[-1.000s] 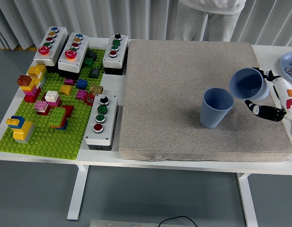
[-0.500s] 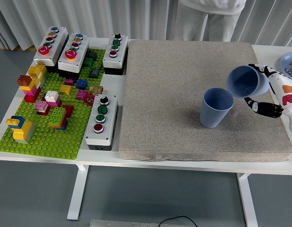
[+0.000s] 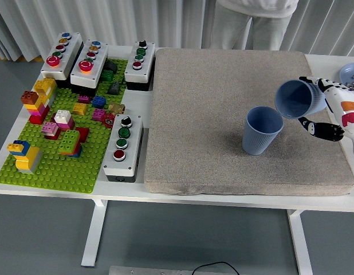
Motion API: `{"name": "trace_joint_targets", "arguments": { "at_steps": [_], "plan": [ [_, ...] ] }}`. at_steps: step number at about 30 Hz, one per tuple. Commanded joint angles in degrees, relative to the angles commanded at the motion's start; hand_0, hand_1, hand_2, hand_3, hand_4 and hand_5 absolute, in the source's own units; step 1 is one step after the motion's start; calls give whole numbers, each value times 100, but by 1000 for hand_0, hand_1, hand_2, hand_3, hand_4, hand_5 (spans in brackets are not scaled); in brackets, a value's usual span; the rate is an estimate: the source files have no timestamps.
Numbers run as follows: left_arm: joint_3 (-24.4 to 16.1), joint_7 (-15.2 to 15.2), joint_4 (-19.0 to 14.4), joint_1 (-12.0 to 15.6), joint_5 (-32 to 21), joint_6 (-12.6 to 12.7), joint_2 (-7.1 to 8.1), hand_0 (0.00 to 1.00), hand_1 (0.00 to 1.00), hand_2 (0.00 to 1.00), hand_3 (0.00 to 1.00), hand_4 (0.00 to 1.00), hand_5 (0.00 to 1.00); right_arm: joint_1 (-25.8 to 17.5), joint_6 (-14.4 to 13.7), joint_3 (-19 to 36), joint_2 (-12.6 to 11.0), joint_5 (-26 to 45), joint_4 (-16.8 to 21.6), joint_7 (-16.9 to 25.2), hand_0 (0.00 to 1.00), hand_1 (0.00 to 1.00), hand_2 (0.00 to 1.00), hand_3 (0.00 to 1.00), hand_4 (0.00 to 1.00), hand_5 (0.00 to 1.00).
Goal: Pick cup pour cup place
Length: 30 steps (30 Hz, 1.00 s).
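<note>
One blue cup (image 3: 260, 132) sits upright on the grey mat (image 3: 234, 114), right side of the tabletop (image 3: 140, 172). A second blue cup (image 3: 297, 98) is tipped sideways just above it, mouth facing left, with the right hand (image 3: 326, 109) fingers wrapped around it.

Right hand (image 3: 321, 109) raised, fingers curled, apparently gripping
</note>
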Motion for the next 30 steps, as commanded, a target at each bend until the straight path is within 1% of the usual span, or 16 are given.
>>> {"name": "trace_joint_targets", "arguments": {
  "at_steps": [11,19,24,30],
  "plan": [
    [-6,7,0,17,18,-1,10,733,760,821,663,504,918,179,-27,-310,-142,-231,47,-223,863,763,704,749,691,39],
    [12,0,0,9,-9,1,13,733,759,821,664,504,918,279,-52,-474,-203,-344,57,-338,868,763,705,748,690,35],
    [3,4,0,7,-2,0,13,733,760,821,664,505,918,311,-159,-546,-231,-450,59,-424,874,768,707,745,687,28],
    [7,0,0,-1,-12,2,12,734,760,820,665,505,918,354,-201,-601,-267,-555,31,-473,880,769,706,744,685,21]
  ]
}}
